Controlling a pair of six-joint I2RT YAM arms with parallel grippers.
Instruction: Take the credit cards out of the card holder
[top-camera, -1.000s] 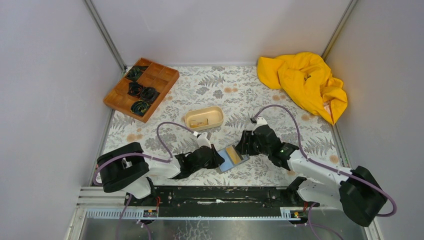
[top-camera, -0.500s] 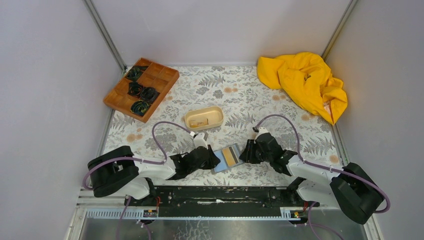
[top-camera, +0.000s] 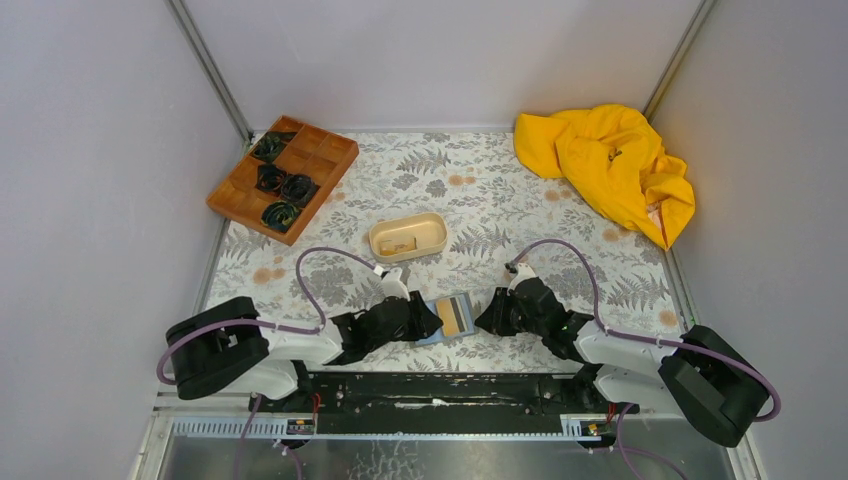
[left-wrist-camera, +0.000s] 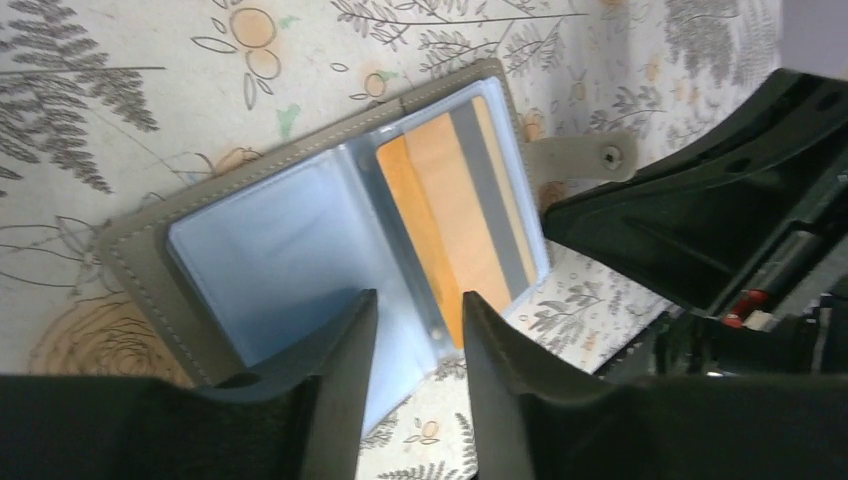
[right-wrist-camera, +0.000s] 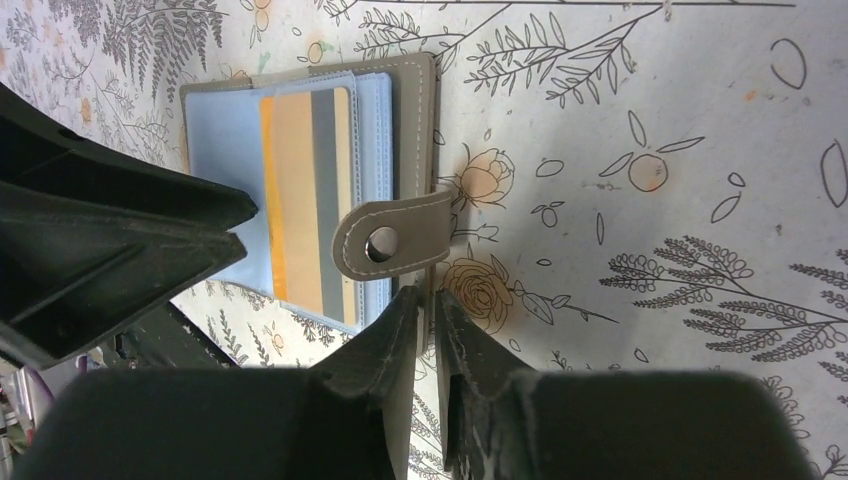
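The card holder (right-wrist-camera: 412, 120) lies open and flat on the desk (top-camera: 520, 190), near the front edge between the two arms. Its outside is grey, leather-like, with pale stitching along the rim. Inside are glossy, pale blue, clear plastic sleeves. One rounded strap (right-wrist-camera: 385, 243) with a metal snap stud folds over its side. One card (right-wrist-camera: 300, 200) shows through a sleeve: a thin orange rectangle with a grey stripe down it.

The left fingers (left-wrist-camera: 335, 390), matte black and wedge-shaped, stand apart at the holder's near edge, with a strip of blue sleeve showing in the gap. The right fingers (right-wrist-camera: 385, 370) are drawn almost together, leaving a thin slit. The cover's stitched edge runs into that slit, but I cannot tell whether they pinch it.

The desk wears a cloth printed with grey ferns and orange flowers. Farther back are one smooth beige oval tray (top-camera: 407, 238), one brown compartment tray (top-camera: 330, 150) holding four dark coiled things (top-camera: 299, 187), and one crumpled yellow cloth (top-camera: 610, 170).
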